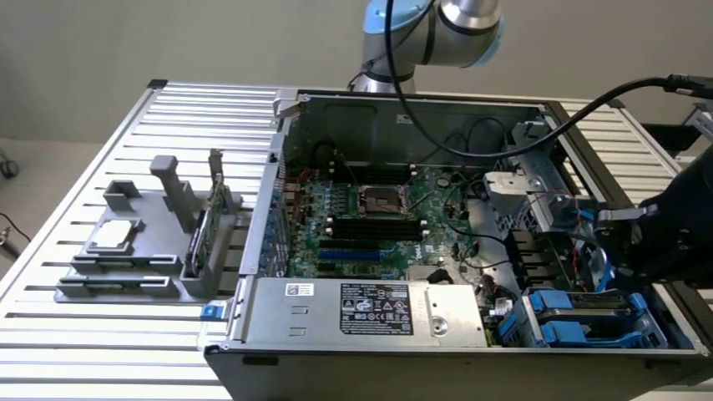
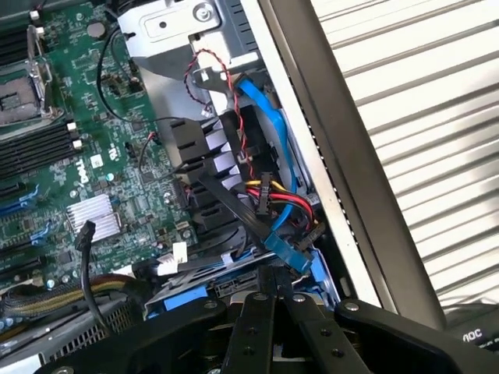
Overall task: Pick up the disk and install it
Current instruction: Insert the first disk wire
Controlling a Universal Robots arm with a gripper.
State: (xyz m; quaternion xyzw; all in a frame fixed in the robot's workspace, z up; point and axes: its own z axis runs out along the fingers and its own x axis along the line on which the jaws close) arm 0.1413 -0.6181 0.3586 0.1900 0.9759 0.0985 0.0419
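Quick rundown: an open computer case [image 1: 390,368] lies on its side on a slatted metal table [image 1: 67,334], with the motherboard [image 1: 356,217] facing up. The disk [image 1: 589,303] is inside the case, in the drive bay at the case's corner on the exterior view's right, nearest that camera. It's just beside the silver power supply [image 1: 368,309]. You can spot it by the bright blue rails along its sides. It looks flat in the bay, but I can't tell if it's pushed all the way home.

The gripper [image 2: 277,290] is inside the case too, right over that same corner. Its two black fingers [image 2: 253,327] are pressed together at the tips, with nothing pinched between them as far as I can see. In the wrist view the tips sit just over the blue-railed end of the disk. I honestly can't tell whether they're touching it.

Along the case's side wall near the fingertips there's a flat blue cable [image 2: 269,113] and a bundle of red, yellow and black wires [image 2: 281,195].

Outside the case, on the exterior view's left, a grey plastic holder [image 1: 145,251] sits on the table. A small flat silver processor chip lies on it, well apart from the gripper. The arm [image 1: 468,25] comes in over the case's right-hand end wall.
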